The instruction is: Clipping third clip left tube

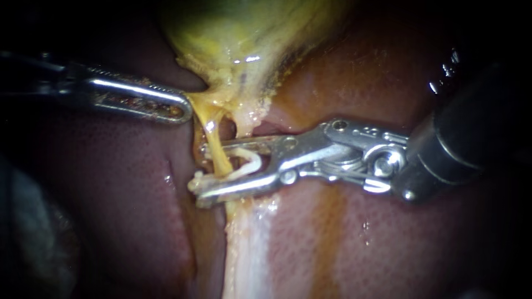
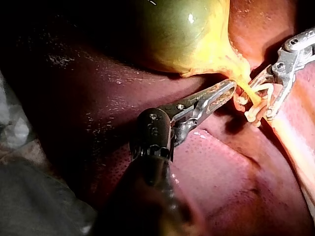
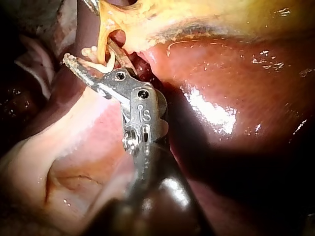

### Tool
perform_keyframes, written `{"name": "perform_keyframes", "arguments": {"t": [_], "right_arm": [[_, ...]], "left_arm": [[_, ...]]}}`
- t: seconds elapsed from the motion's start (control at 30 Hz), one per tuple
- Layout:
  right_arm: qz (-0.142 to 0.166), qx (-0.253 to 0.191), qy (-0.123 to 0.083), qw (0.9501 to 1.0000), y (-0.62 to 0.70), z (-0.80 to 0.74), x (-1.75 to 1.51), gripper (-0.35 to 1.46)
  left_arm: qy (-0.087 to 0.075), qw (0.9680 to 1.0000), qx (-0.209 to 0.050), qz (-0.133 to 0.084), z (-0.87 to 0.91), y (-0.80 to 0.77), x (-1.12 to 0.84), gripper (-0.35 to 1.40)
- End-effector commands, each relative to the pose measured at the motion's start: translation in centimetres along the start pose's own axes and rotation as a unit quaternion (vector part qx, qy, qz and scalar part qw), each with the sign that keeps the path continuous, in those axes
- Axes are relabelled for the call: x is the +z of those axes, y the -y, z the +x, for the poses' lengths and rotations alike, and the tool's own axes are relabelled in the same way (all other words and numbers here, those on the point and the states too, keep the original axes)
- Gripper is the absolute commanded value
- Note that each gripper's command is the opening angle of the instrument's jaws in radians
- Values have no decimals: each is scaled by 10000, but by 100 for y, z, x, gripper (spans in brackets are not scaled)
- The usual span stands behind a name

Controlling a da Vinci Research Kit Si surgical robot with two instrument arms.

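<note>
The yellow-green gallbladder (image 1: 244, 33) narrows into a thin yellow tube (image 1: 220, 152), the left of two strands; a paler strand (image 1: 245, 119) hangs just to its right. My right instrument (image 1: 200, 174) comes in from the right with its jaws standing apart on either side of the yellow tube, and a white clip (image 1: 247, 163) is held between them. The same jaws and clip (image 2: 256, 114) appear in the left wrist view, beyond my left instrument. My left instrument (image 1: 183, 109) is shut on yellow tissue at the gallbladder's neck, above the clip.
Dark red liver (image 1: 122, 182) lies on both sides. A pale whitish band (image 1: 246, 249) runs down from the tube toward the view's lower edge. Grey cloth (image 2: 29, 196) lies beside the left instrument's shaft.
</note>
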Motion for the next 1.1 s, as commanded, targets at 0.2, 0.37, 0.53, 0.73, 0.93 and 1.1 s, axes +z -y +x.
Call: {"name": "perform_keyframes", "arguments": {"t": [0.2,0.37,0.53,0.73,0.93,1.1], "right_arm": [[35,31,-130,9999,-3,4,7,47],[60,39,-205,9998,-4,8,9,47],[94,91,-298,9995,-5,17,9,47],[148,123,-437,9989,-4,30,9,47],[203,159,-546,9982,3,43,8,47],[249,186,-622,9976,11,54,7,47]], "left_arm": [[1,10000,1,-7,0,1,0,-35],[2,10000,4,-9,-1,2,1,-35],[3,10000,8,-9,-1,4,1,-35],[3,10000,10,-9,-2,5,2,-35],[4,10000,12,-10,-2,6,1,-35],[5,10000,13,-13,-2,7,0,-35]]}}
